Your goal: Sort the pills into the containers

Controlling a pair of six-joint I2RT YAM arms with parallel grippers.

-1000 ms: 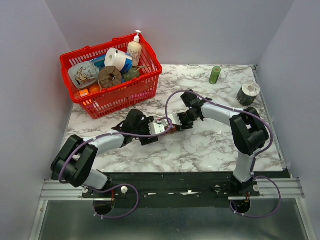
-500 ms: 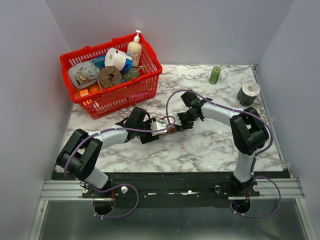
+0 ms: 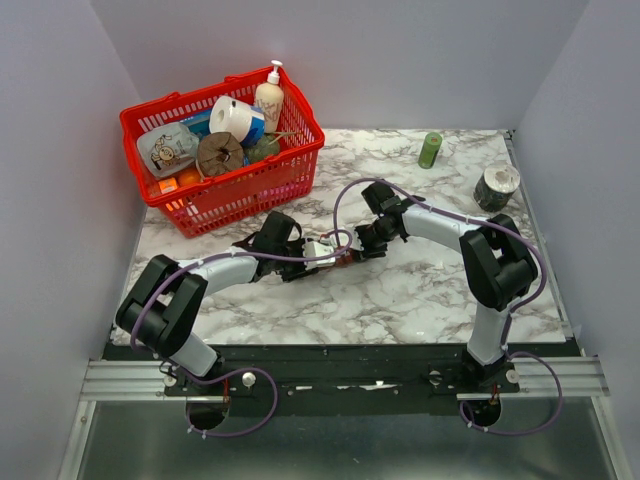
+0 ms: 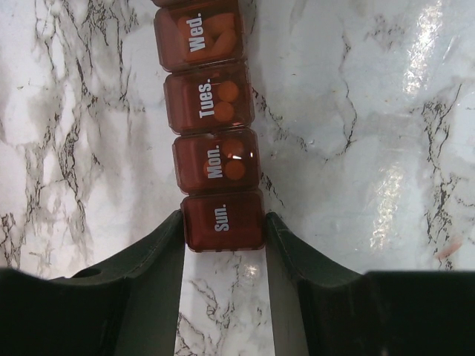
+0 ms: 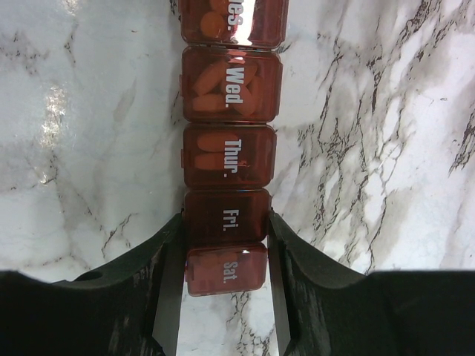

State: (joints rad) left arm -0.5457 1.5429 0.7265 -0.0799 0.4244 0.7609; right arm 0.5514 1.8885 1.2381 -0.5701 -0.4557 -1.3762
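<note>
The container strip is lying flat on the marble table, close to the middle of the overhead view and a shade toward 9 o'clock. The two arms are reaching in to it from 9 o'clock and 3 o'clock. The left gripper is clamping the strip's end: its dark fingers are pressing on both sides of the compartment marked "Sun.", one at 9 o'clock of it and one at 3 o'clock. In the left wrist view the strip is running up toward 12 o'clock through "Mon.", "Tues." and "Wed.", all with lids down. Orange pills are showing through the red-brown plastic of those three. The right gripper is gripping the opposite end. Its fingers are sitting tight against the sides of the "Fri." compartment, and the "Sat." compartment is lying between them toward 6 o'clock. In the right wrist view "Thur." and "Wed." are following toward 12 o'clock, and long orange pills are lying inside "Wed." and "Thur.". In the overhead view a red plastic basket is standing at 10 o'clock of the table, and a pump bottle, a white roll and other goods are filling it. A small green bottle is standing at 1 o'clock near the back edge. A grey patterned roll is sitting at 2 o'clock, well apart from the strip.
</note>
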